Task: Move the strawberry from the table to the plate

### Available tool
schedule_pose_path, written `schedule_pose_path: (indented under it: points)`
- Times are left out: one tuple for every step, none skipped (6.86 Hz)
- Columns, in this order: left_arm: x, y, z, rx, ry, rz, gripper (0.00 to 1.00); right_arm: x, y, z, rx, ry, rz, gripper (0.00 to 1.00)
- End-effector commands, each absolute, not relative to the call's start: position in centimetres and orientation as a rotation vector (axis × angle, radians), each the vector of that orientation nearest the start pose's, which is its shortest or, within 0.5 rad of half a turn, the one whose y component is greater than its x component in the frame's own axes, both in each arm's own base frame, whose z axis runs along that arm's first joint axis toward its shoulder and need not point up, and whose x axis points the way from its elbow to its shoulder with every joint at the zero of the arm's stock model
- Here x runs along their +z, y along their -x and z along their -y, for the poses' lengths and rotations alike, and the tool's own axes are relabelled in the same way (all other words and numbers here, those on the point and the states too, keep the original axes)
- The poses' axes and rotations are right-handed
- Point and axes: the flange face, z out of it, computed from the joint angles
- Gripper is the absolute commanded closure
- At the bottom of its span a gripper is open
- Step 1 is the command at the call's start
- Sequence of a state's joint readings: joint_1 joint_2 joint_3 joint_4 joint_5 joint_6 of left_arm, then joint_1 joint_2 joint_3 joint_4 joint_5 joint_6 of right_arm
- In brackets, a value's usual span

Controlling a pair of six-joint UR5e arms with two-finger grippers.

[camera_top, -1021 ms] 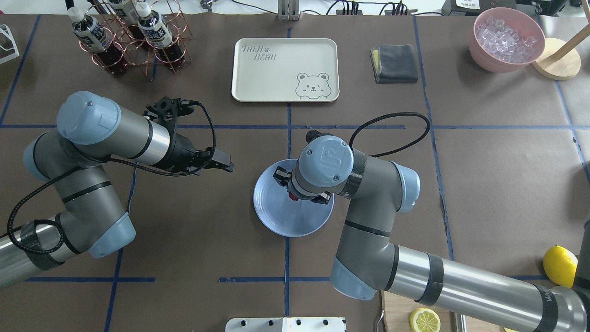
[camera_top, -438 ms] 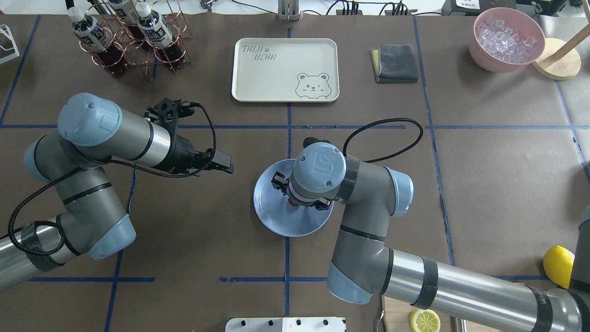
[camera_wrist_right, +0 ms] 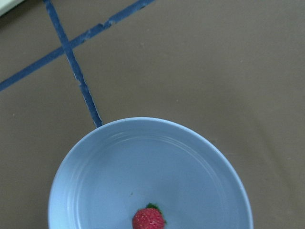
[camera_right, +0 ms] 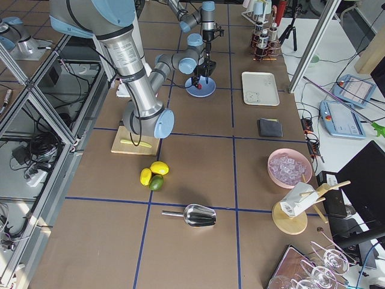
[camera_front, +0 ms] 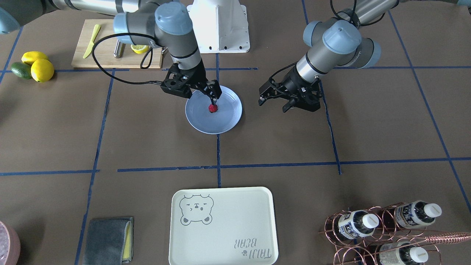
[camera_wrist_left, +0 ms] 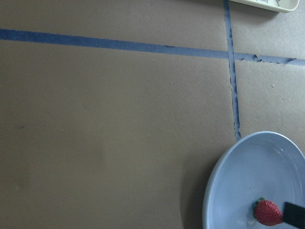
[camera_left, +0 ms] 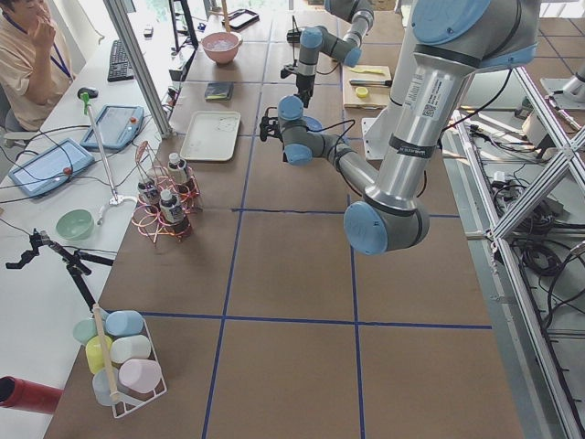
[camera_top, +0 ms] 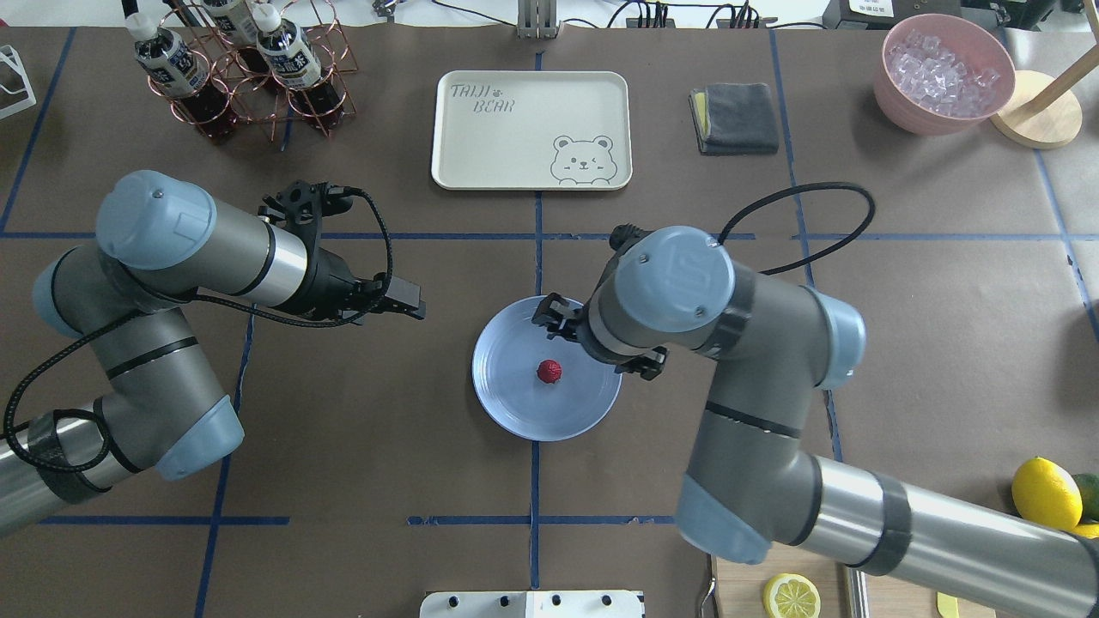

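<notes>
The small red strawberry (camera_top: 549,371) (camera_front: 212,108) (camera_wrist_right: 149,219) lies loose near the middle of the pale-blue plate (camera_top: 506,403) (camera_front: 230,117), which rests on the brown table (camera_top: 361,446). My right gripper (camera_front: 213,96) hangs just above the berry, open and apart from it; in the overhead view its wrist covers the plate's far right part. The left wrist view shows the strawberry (camera_wrist_left: 267,213) with a dark fingertip (camera_wrist_left: 294,214) beside it. My left gripper (camera_top: 412,305) (camera_front: 274,105) hovers open and empty to the plate's left.
A cream bear-print tray (camera_top: 532,129), a copper bottle rack (camera_top: 249,77), a grey cloth (camera_top: 734,118) and a pink ice bowl (camera_top: 944,73) line the far side. Lemons (camera_top: 1041,495) and a cutting board (camera_front: 117,44) sit near the robot's right.
My right gripper let go of the strawberry and lifted off toward the right, leaving the berry uncovered on the plate. The left arm drew back slightly to the left.
</notes>
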State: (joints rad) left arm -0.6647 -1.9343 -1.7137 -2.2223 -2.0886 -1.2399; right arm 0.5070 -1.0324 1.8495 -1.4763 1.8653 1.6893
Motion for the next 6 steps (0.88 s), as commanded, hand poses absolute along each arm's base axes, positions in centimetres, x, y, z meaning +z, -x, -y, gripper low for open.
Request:
schedule_pose_path:
  points:
    - [35.5,-37.6,44.8,0.082,-0.232,-1.143,0.01,31.3,33.7,42.0,0.295,0.051,0.887,0.0]
    - [38.3,-33.0,45.6,0.127,-0.307,-1.086,0.01,37.6,24.8,44.3,0.18,-0.03,0.818,0.0]
    - [41.0,-29.0,46.5,0.175,-0.376,-1.02,0.01,42.4,16.5,46.3,0.092,-0.041,0.815,0.0]
    - [44.3,-25.2,47.0,0.257,-0.431,-0.943,0.01,47.9,9.1,47.1,0.024,-0.065,0.811,0.0]
    - [46.5,-20.3,48.5,0.311,-0.46,-0.892,0.01,52.5,4.3,46.9,-0.039,-0.096,0.774,0.0]
    - [47.4,-14.5,49.4,0.355,-0.473,-0.865,0.01,56.3,-0.7,47.4,-0.068,-0.11,0.762,0.0]
